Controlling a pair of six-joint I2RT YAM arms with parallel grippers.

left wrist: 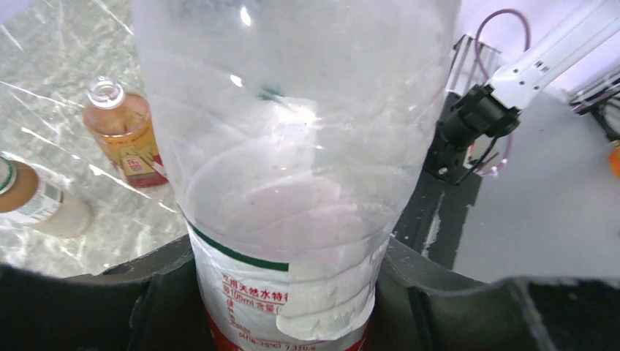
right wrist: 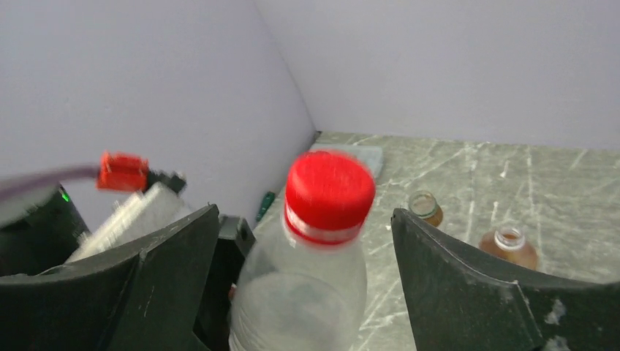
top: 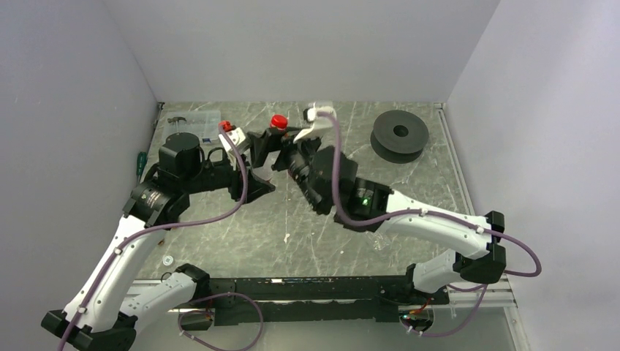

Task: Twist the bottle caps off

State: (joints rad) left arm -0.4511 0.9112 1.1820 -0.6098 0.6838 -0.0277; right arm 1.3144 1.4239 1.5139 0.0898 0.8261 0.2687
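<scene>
gripping the red-labelled bottle while spread fingers are flanking its cap

the left gripper (left wrist: 289, 311) is pinching the red-labelled bottle (left wrist: 292, 183) low on its body. its dark fingers (left wrist: 146, 307) are pressing in from both sides at the label. the bottle is held upright in the air above the back middle of the table (top: 292, 227). it is showing clear, crinkled plastic, a white label band with a green line, and red print at the very bottom. the red cap (right wrist: 327, 191) is sitting on its neck over a pale collar ring.

the right gripper (right wrist: 305, 216) is hanging at cap height with its fingers (right wrist: 175, 256) spread wide. one finger is standing on each side of the cap, and a gap is showing on both sides.

the amber bottle (left wrist: 124, 135) is standing uncapped on the table to the left. the short pale bottle (left wrist: 36, 205) is being cut off by the frame edge, so its top is hard to make out. motion blur is smearing the cap in the right wrist view. both arms are hiding most of the held bottle in the top view. the black spool (top: 399, 135) is lying well apart at the right rear.
</scene>
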